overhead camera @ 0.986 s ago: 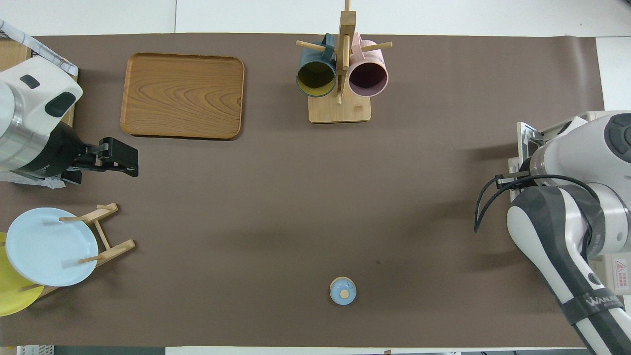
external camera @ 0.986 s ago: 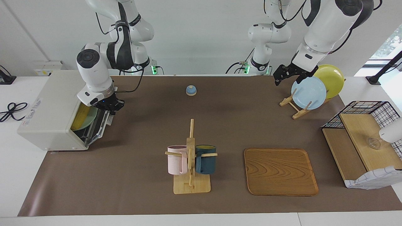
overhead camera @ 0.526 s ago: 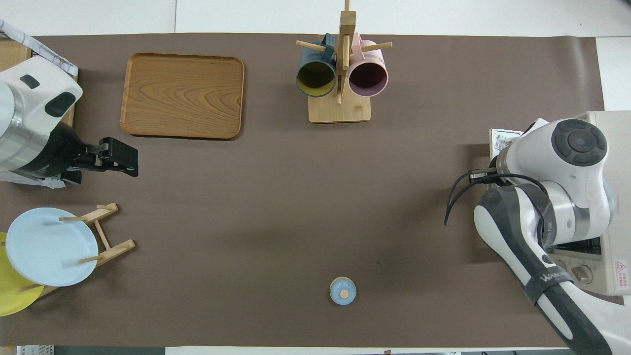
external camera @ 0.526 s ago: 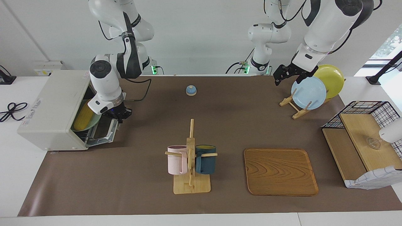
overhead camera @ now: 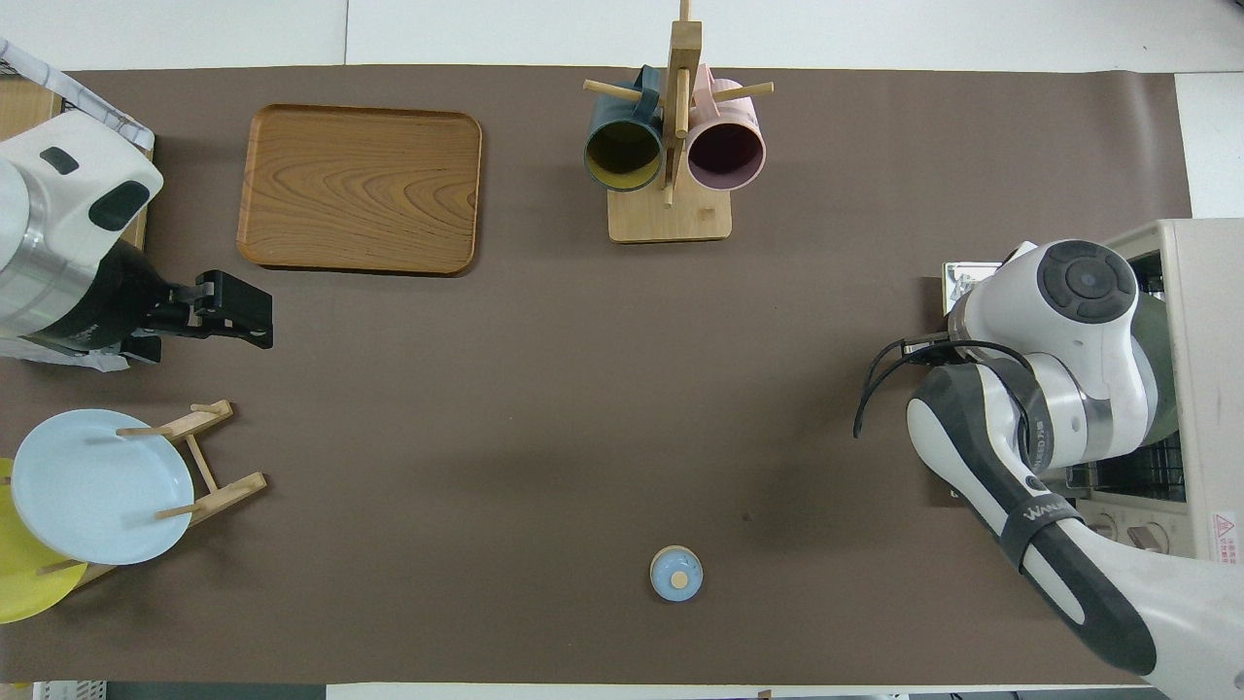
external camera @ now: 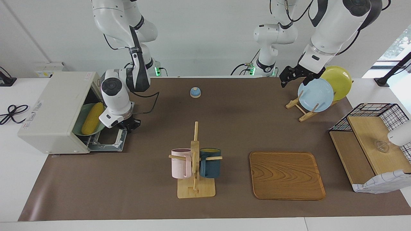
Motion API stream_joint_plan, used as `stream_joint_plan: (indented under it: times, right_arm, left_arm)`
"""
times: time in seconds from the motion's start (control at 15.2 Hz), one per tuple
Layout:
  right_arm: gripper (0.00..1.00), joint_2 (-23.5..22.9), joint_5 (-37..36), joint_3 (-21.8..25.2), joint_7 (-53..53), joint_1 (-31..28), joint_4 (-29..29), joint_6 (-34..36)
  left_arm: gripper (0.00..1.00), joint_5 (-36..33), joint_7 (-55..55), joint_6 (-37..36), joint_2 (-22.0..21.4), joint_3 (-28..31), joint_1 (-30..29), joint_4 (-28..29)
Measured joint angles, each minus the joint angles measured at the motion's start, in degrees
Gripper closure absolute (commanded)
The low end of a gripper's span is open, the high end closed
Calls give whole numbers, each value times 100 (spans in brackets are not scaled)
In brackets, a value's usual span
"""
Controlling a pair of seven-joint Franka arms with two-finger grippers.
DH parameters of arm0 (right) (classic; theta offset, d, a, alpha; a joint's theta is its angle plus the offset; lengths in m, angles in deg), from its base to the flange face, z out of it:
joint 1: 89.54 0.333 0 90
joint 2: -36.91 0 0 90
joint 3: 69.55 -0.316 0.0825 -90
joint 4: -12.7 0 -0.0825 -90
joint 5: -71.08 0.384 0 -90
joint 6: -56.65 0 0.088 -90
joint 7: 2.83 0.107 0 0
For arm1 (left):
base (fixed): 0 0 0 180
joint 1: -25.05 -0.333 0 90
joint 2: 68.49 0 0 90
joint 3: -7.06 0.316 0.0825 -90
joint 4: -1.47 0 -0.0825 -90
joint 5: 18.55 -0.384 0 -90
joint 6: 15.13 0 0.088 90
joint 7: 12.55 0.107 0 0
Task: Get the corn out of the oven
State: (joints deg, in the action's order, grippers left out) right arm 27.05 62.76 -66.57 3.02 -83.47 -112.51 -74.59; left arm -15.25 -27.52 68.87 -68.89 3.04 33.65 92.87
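The off-white oven (external camera: 51, 109) stands at the right arm's end of the table, its door (external camera: 109, 141) lying flat open. Inside, the yellow corn (external camera: 92, 118) rests on a green plate (external camera: 80, 130). My right gripper (external camera: 128, 124) is shut at the door's outer edge, on the handle, which it hides. In the overhead view the right arm covers the corn and most of the oven (overhead camera: 1205, 389) mouth. My left gripper (external camera: 287, 77) waits open in the air beside the plate rack, holding nothing.
A plate rack (external camera: 316, 94) holds a light blue and a yellow plate. A mug tree (external camera: 195, 160) with a pink and a dark blue mug stands mid-table, a wooden tray (external camera: 286, 175) beside it. A small blue bell (external camera: 195, 92) sits near the robots. A wire shelf (external camera: 369, 141) is at the left arm's end.
My right gripper has swung the oven door down from about half open to flat open, moving away from the oven mouth. The corn now shows fully. The left arm has not moved.
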Motion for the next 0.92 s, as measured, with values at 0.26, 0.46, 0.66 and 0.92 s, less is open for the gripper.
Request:
stream_joint_plan:
  times: [0.26,0.46,0.66,0.92]
  right_arm:
    - [100,3,541,34,46,36,8,-15]
    - [100,11,705,38,46,196,43,-2]
    - [79,164,710,41,99,411,404,740]
    - [21,605,301,150,114,363,787,1574]
  left_arm:
    - [0,0,0,0,0,0,0,0]
    - [0,0,0,0,0,0,0,0]
    - [0,0,0,0,0,0,0,0]
    - [0,0,0,0,0,0,0,0]
